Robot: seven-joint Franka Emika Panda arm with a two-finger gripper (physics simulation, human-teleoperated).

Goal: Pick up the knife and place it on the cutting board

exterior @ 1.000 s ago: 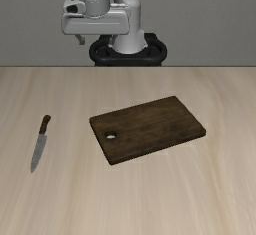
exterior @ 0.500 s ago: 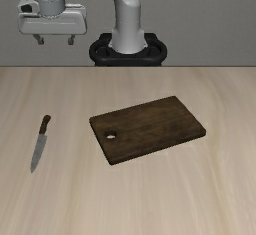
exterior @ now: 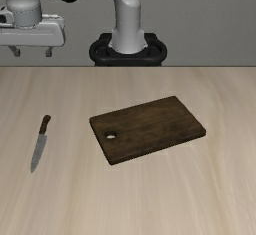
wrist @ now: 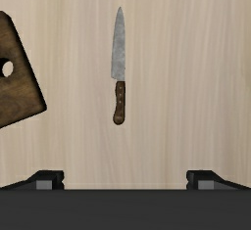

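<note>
In the exterior view, the gripper (exterior: pixel 29 51) is clipped by the picture's left edge, and the arm (exterior: pixel 125 14) runs out past the top edge. In the wrist view, the cutting board (wrist: pixel 22 87) is cut off by the picture's edge, leaving one corner and its hole showing.

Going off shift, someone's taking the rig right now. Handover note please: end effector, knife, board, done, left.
End effector: open, empty, held high over the knife's side of the table.
Knife: flat on the table, untouched, handle end nearer the end effector in the wrist view.
Board: on the table to the exterior view's right of the knife, apart from it, nothing on it.
Done: nothing grasped yet.
Left: descend, grip the knife, lift it, set it on the board.
</note>
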